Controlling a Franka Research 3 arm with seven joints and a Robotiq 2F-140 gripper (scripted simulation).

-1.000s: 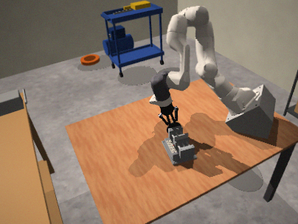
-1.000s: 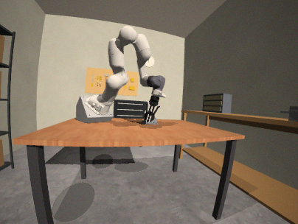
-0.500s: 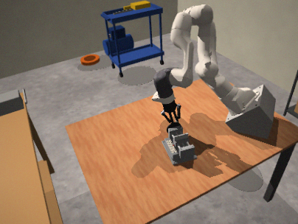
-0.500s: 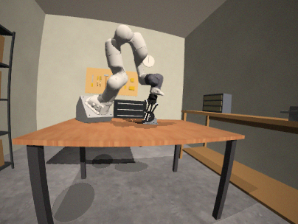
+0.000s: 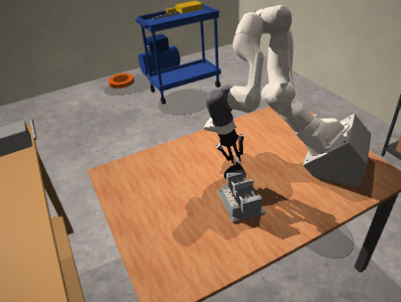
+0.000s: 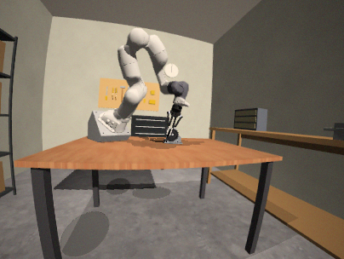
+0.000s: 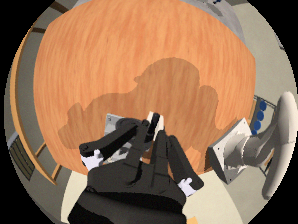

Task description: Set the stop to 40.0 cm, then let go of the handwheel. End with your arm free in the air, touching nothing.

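Observation:
A small grey stop fixture (image 5: 241, 198) stands on the wooden table, with a black handwheel (image 5: 234, 173) at its far end. My gripper (image 5: 235, 162) reaches down from above and is shut on the handwheel's handle. In the exterior view the gripper (image 6: 172, 130) is at the handwheel (image 6: 172, 137) near the table's far side. In the wrist view the fingers close together over the grey fixture; the handwheel itself is hidden behind them. The stop's scale reading is too small to tell.
The robot's grey base (image 5: 342, 149) sits at the table's far right corner. A blue cart (image 5: 180, 45) and an orange ring (image 5: 121, 79) stand on the floor behind. A wooden bench (image 5: 25, 228) is at the left. A drawer box (image 6: 148, 126) stands behind the fixture.

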